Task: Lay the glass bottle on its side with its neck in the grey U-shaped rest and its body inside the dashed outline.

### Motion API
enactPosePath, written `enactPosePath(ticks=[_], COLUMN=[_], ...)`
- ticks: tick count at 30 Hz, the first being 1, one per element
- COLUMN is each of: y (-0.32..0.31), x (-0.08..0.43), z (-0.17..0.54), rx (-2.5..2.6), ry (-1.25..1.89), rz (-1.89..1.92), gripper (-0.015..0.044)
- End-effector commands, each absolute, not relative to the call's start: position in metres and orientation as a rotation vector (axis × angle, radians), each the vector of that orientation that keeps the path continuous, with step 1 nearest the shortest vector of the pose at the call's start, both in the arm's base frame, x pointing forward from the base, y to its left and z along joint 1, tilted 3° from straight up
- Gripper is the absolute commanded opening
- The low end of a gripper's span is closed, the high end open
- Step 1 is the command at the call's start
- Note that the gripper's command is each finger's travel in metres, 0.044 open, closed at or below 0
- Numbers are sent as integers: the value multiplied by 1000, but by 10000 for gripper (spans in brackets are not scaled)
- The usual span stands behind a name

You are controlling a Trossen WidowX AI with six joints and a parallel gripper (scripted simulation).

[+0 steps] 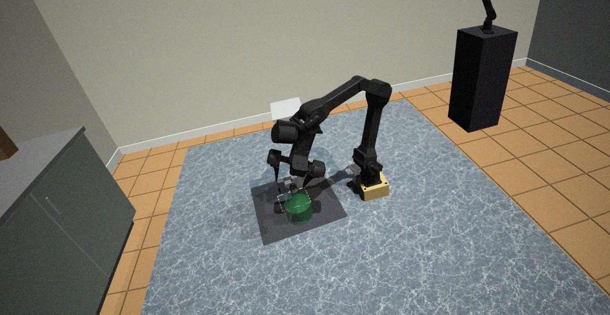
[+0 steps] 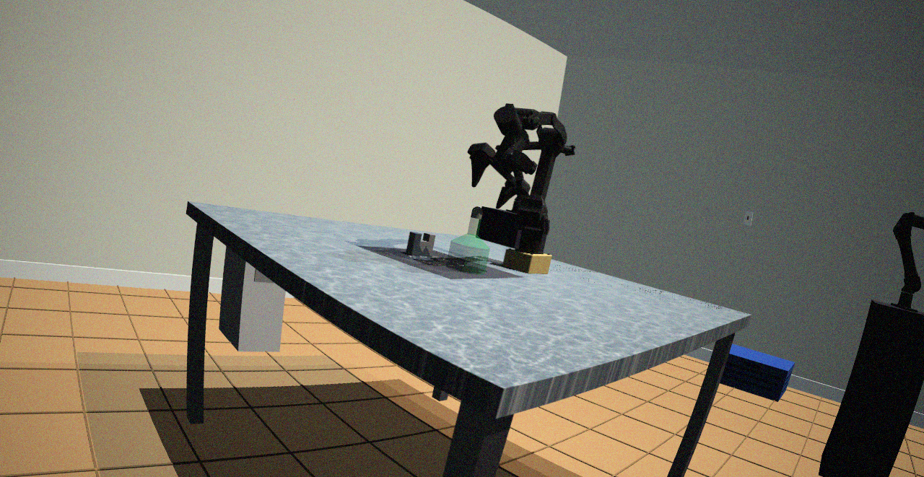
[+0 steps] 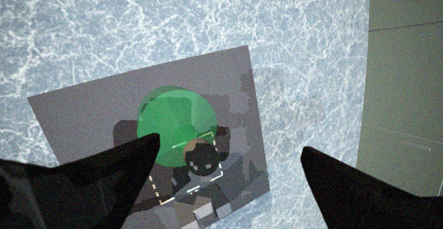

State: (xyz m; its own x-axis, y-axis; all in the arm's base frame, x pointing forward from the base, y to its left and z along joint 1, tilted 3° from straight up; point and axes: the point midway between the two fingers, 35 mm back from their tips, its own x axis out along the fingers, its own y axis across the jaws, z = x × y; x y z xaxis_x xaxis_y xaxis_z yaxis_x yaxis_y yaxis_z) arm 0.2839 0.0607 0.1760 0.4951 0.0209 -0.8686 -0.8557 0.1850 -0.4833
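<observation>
The green glass bottle (image 1: pixel 299 211) (image 2: pixel 468 246) (image 3: pixel 169 118) stands upright on the dark mat (image 1: pixel 266 233) (image 3: pixel 69 101). Its narrow neck points up, and its round top shows dark in the wrist view. The dashed outline (image 3: pixel 167 200) lies flat on the mat, partly seen through the bottle. The grey U-shaped rest (image 2: pixel 412 243) (image 3: pixel 202 209) stands at the outline's far end from the bottle; my gripper mostly hides it in the top view. My gripper (image 1: pixel 292 189) (image 2: pixel 487 196) (image 3: pixel 231 147) is open and empty, pointing down, with its fingertips above the bottle's top.
My arm's yellow base block (image 1: pixel 375 191) (image 2: pixel 526 262) is beside the mat on the marbled table (image 1: pixel 405 249). A grey-green cabinet (image 1: pixel 64 228) (image 3: pixel 401 84) stands beyond one table edge. A white box (image 1: pixel 284 108) and a black pedestal (image 1: pixel 482 82) with another arm stand off the table.
</observation>
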Motion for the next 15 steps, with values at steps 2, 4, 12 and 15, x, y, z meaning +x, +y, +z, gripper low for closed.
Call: enactPosePath(ticks=[2, 4, 12, 15], y=[81, 81, 81, 81], x=[275, 279, 288, 288], z=[164, 158, 134, 134], rx=[-1474, -1453, -1338, -1338], ry=[865, 927, 1151, 1151], rz=[963, 1019, 1222, 1222], gripper=[440, 440, 440, 440])
